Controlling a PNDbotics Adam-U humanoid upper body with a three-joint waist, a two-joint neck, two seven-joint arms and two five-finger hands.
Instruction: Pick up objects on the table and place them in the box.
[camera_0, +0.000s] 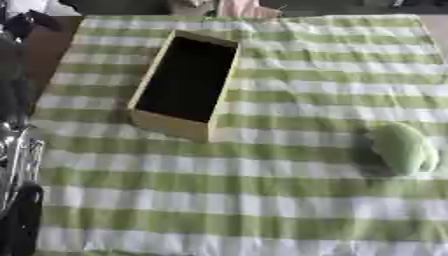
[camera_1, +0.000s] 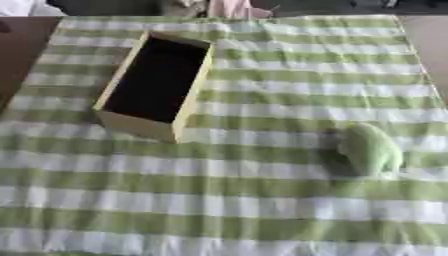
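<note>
No fingers can be made out in either view: at the 9 o'clock edge of the left eye view only a black and silver part of the left arm (camera_0: 16, 165) shows, running down toward 7 o'clock, and whether that hand's fingers are apart or together I cannot tell; the right hand shows nowhere. Neither hand is near the task's things, so the step in hand reads as the very start of a pick, with nothing grasped yet.

The one loose object is a pale green soft toy (camera_1: 371, 149), lying on the green and white striped cloth (camera_1: 245, 200) that covers the table, at about 4 o'clock from the picture's middle. It sits well apart from the open box (camera_0: 185, 82), which stands at about 11 o'clock, long and narrow, tan-walled, its dark inside apparently empty.

The next move, as I judge it, calls for a hand to reach the toy, likely the right one since the toy lies on that side, close round its soft body, then carry it toward 10 o'clock and release it over the box's narrow opening
</note>
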